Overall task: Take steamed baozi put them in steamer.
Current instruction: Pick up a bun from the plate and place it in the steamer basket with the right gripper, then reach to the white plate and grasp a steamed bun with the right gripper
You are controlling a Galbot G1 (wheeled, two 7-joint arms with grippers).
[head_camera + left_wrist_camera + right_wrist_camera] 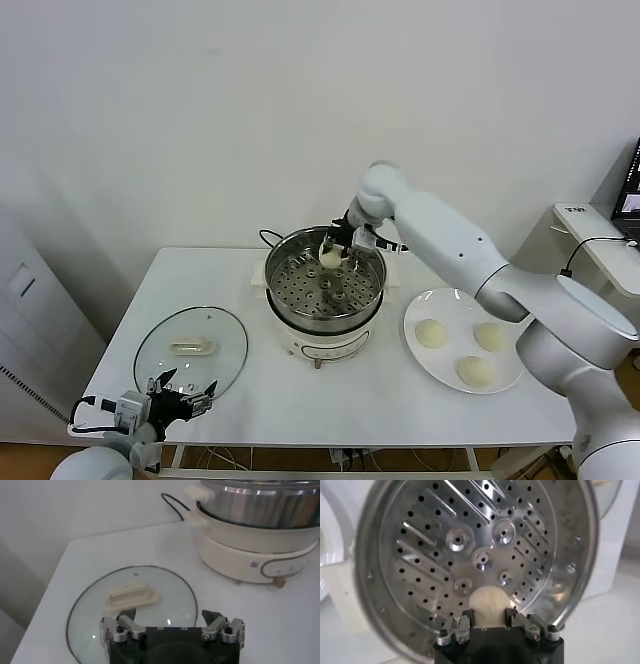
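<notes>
Far left, at the near edge of the table (110,330): left gripper (182,392) idle, fingers spread and empty, hovering just over the near rim of the glass lid (191,348), well apart from the work.

Centre: steamer (325,285), lid off, perforated tray bare in the wrist view.

Above the steamer's far side: right gripper (336,251), reaching in from the right, clenched on one steamed baozi (331,258), seen between the fingers (465,621) in the wrist view (490,601). Held directly over the tray, apparently not yet resting on it. Straight down, then, for the coming move, judging by that alignment; little sideways correction needed, far wall close enough to watch.

Right: plate (418,340) with three remaining buns (431,333), (490,336), (475,371), just beside the steamer and far nearer the right arm than the left.
</notes>
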